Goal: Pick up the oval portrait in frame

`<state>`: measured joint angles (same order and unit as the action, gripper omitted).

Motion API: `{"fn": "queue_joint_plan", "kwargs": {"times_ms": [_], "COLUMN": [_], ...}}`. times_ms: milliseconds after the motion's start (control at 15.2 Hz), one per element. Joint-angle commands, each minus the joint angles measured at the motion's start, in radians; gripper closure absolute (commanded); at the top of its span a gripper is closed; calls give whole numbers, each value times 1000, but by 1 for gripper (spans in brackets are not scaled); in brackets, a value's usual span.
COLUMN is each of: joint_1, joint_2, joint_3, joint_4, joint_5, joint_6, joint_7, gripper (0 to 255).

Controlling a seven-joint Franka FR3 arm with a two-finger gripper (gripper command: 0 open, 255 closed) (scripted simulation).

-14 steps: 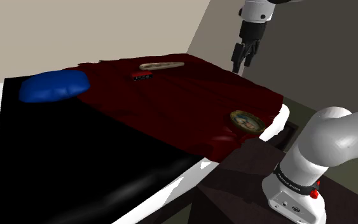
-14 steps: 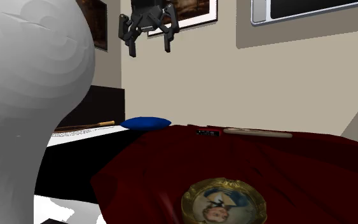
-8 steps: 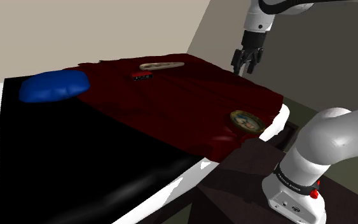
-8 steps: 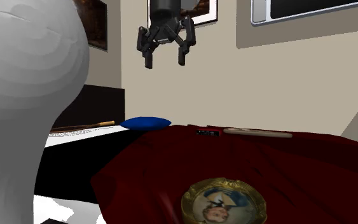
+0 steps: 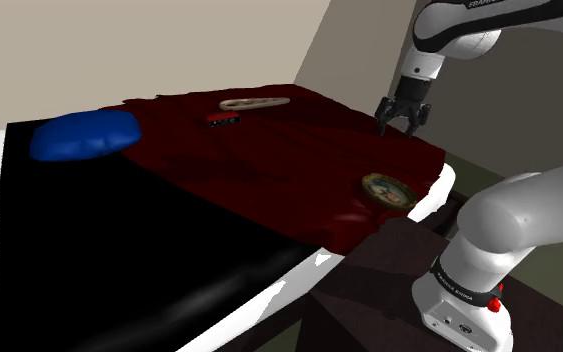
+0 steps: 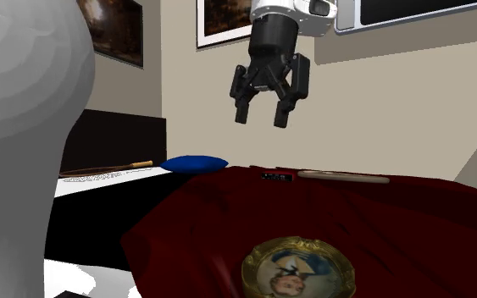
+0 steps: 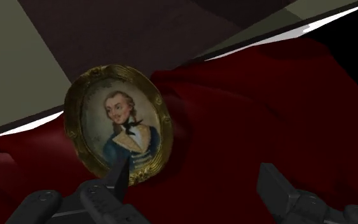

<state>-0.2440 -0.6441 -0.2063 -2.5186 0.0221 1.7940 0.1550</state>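
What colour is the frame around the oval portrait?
The frame is gold, with an ornate rim. The wrist view shows it best.

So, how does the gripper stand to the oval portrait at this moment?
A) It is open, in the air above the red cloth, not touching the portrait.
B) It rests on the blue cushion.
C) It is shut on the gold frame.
A: the gripper hangs open above the red cloth, while the portrait lies untouched on it.

The fingers (image 6: 242,106) have dropped lower and swung across toward the oval portrait (image 6: 298,268).
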Motion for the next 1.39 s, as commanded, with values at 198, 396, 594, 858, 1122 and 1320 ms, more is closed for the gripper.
{"fn": "queue_joint_plan", "kwargs": {"times_ms": [198,396,594,858,1122,1320], "joint_1": [-100,-162,-226,-315,-331,-315], "joint_2": [28,46,62,86,120,166], "joint_3": [-90,-144,-197,-269,-298,-315], "joint_4": [-97,-159,-224,-317,-353,-367], "joint_5": [29,46,61,79,91,107], "joint_6": [82,134,189,266,323,378], "joint_7": [82,126,167,218,213,186], "gripper": [0,0,0,0,0,0]}}
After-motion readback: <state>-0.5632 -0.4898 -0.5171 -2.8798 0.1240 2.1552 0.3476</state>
